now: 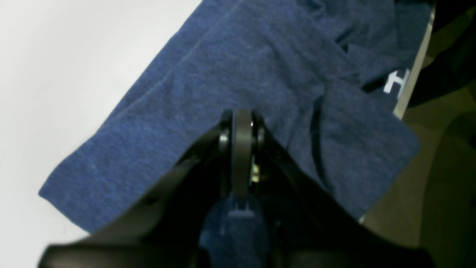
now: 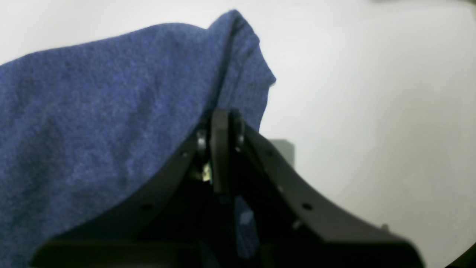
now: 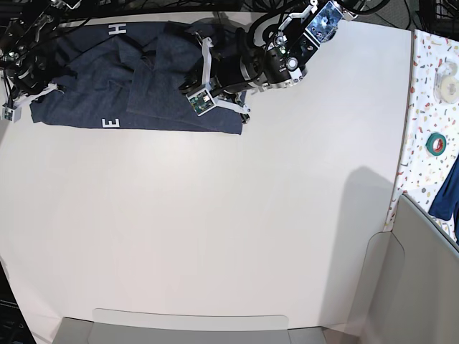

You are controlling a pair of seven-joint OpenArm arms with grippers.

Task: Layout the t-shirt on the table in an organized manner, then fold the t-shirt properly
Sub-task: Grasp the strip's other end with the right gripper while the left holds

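The dark navy t-shirt [image 3: 129, 79] lies rumpled along the far left of the white table [image 3: 215, 229], with white letters H [image 3: 115, 29] and E [image 3: 111, 124] showing. My left gripper [image 3: 197, 92] hovers above the shirt's right part. In the left wrist view this gripper [image 1: 241, 115] is shut above the t-shirt [image 1: 230, 74], with no cloth between its fingers. My right gripper [image 3: 39, 97] is at the shirt's left end. In the right wrist view it [image 2: 221, 115] is shut and empty above the t-shirt [image 2: 93, 111], with bare table [image 2: 372, 93] to its right.
The shirt reaches the table's far edge [image 1: 412, 74]. On the right stands a narrow speckled surface [image 3: 427, 107] carrying a green tape roll [image 3: 437, 144], a pale roll [image 3: 450, 86] and a brighter blue cloth [image 3: 448, 190]. A grey panel [image 3: 423, 272] sits at the front right.
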